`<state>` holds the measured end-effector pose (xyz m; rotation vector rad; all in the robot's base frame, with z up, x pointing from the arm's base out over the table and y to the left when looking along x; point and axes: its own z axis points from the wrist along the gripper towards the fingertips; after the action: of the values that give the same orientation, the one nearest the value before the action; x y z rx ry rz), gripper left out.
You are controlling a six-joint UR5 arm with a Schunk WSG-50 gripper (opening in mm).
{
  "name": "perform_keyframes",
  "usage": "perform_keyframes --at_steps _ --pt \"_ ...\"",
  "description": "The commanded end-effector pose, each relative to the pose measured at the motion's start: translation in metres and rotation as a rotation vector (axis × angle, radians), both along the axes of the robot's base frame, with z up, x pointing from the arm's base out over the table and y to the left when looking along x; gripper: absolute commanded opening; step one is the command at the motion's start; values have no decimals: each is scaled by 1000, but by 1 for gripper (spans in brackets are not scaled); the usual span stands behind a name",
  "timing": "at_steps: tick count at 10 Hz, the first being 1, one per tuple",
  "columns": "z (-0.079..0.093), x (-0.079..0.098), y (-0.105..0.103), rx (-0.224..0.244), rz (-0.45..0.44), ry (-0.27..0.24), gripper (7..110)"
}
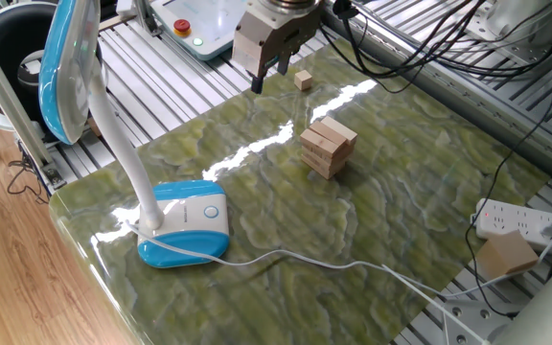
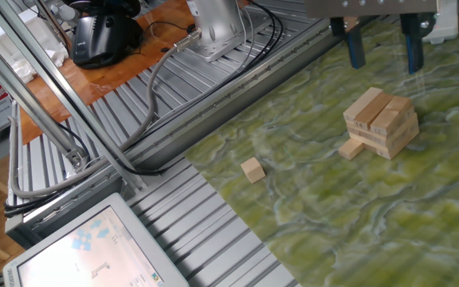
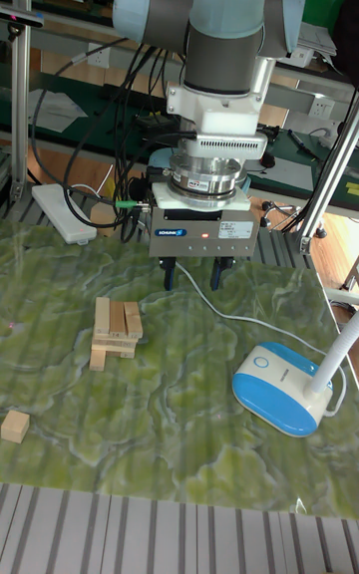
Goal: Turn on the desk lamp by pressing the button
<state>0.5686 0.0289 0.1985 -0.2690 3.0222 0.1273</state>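
Note:
The desk lamp's blue-and-white base [image 1: 185, 230] stands near the table's front left corner. Its gooseneck rises to the blue-rimmed head [image 1: 65, 67]. The button [image 1: 211, 212] is a small round white disc on the base's top panel, also seen in the tall view as the button [image 3: 262, 363]. My gripper [image 1: 268, 77] hangs above the marble top at the far side, well away from the lamp base [image 3: 282, 387]. The gripper [image 2: 384, 54] is open, with a clear gap between its dark fingers and nothing in it. In the tall view the gripper [image 3: 194, 277] hovers between the block stack and the lamp.
A stack of wooden blocks [image 1: 328, 147] stands mid-table, and a single small block [image 1: 303, 80] lies near the far edge. The lamp's white cord [image 1: 333, 264] trails right to a power strip [image 1: 516, 222]. A grey control box with a red button [image 1: 182, 26] sits behind the table.

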Motion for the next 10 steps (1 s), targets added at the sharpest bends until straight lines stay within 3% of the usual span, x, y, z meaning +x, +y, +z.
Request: perform_keyframes --at_steps 1,2,3,5,6,7,10 --pt "1 1 4 7 0 -4 7" --pt "1 -1 3 -5 1 8 7" --pt "1 -5 -6 -51 20 25 7" --pt "8 -1 -11 -114 55 28 7" --pt "13 3 -16 -168 79 23 7" --pt "16 5 -11 -180 80 24 7" --pt "20 16 29 -61 167 -30 7"
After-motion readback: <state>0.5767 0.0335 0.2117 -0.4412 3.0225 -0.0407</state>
